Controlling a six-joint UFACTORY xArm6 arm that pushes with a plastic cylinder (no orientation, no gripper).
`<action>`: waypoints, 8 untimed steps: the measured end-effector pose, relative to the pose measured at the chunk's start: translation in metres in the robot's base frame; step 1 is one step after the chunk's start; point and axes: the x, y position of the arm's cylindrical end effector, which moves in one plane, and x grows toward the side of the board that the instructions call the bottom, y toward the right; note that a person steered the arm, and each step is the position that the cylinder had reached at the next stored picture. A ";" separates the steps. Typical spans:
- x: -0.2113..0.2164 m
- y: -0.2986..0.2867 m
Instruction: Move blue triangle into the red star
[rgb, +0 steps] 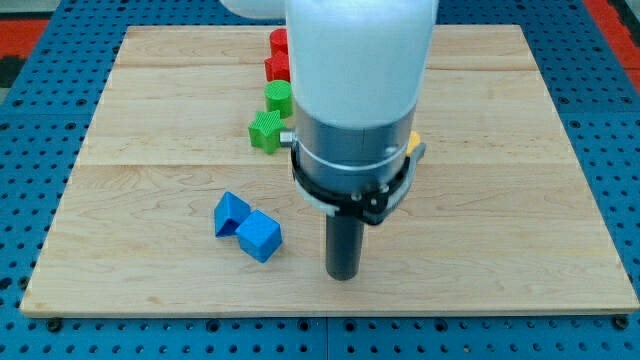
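Rod without any hand: my tip (344, 274) stood just right of the blue blocks (248, 228), probably lining up a push toward the red blocks (278, 56).

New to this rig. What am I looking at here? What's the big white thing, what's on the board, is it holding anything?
The big white and grey cylinder is the end of a robot arm, seen close up by the single camera; where that camera is mounted is not on record. The arm has no gripper. It ends in a dark rod, and my tip slides on the wooden board to push blocks. Nothing is held.

On the board: two blue blocks touching each other near the view's bottom left, the blue triangle and a blue cube. My tip is just to the view's right of them, not touching. Higher up sit a green star, a green cylinder and red blocks, partly hidden by the arm. A bit of a yellow block peeks out behind the arm.
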 end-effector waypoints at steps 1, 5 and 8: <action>0.027 -0.038; 0.012 -0.043; -0.074 -0.176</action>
